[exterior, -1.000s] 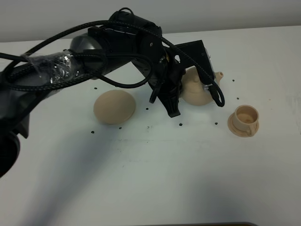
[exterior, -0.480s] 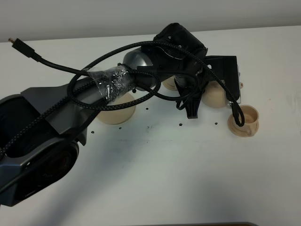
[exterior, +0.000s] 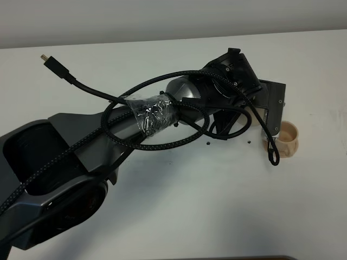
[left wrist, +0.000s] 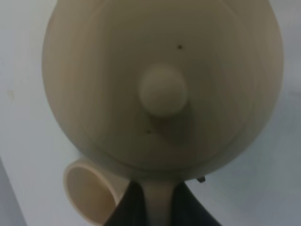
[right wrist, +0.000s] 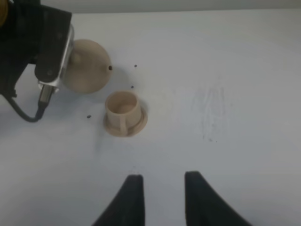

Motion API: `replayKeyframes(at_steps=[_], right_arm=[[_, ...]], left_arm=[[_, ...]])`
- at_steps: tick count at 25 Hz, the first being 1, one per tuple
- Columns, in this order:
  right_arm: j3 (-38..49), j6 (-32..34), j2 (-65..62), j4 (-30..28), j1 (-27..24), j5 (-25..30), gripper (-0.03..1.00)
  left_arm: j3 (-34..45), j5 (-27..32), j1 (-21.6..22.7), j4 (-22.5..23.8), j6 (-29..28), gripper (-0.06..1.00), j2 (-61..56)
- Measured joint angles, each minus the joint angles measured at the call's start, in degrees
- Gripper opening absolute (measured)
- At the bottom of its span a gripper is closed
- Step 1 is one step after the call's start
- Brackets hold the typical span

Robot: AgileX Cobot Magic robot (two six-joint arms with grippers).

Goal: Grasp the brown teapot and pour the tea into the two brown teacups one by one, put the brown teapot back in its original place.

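The brown teapot [left wrist: 162, 84] fills the left wrist view from above, lid knob in the middle. My left gripper [left wrist: 159, 207] is shut on its loop handle. One brown teacup [exterior: 286, 136] on its saucer stands right of the arm's wrist. It also shows in the right wrist view, where the teacup [right wrist: 123, 112] sits close beside the teapot [right wrist: 87, 70]. In the high view the arm hides the teapot almost wholly. The other teacup is hidden. No tea shows. My right gripper [right wrist: 162, 179] hovers over bare table near the cup, fingers drawn in with nothing between them.
The left arm [exterior: 108, 141] lies across the table from the lower left, with a black braided cable [exterior: 162, 135] looping off it and a loose plug [exterior: 46, 58]. Small dark marks [exterior: 208, 143] dot the white tabletop.
The left arm has swung to the right with the teapot, bringing it up beside the right-hand teacup. The round tan piece seen at left earlier is now covered by the arm.
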Motion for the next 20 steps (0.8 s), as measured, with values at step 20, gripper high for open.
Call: replayKeyframes(at_steps=[20], right_arm=[[0.0, 0.0, 0.0, 0.01, 0.0, 0.0, 0.21]], left_arm=[[-0.1, 2.48, -4.83, 12.55, 0.11, 0.13, 0.31]])
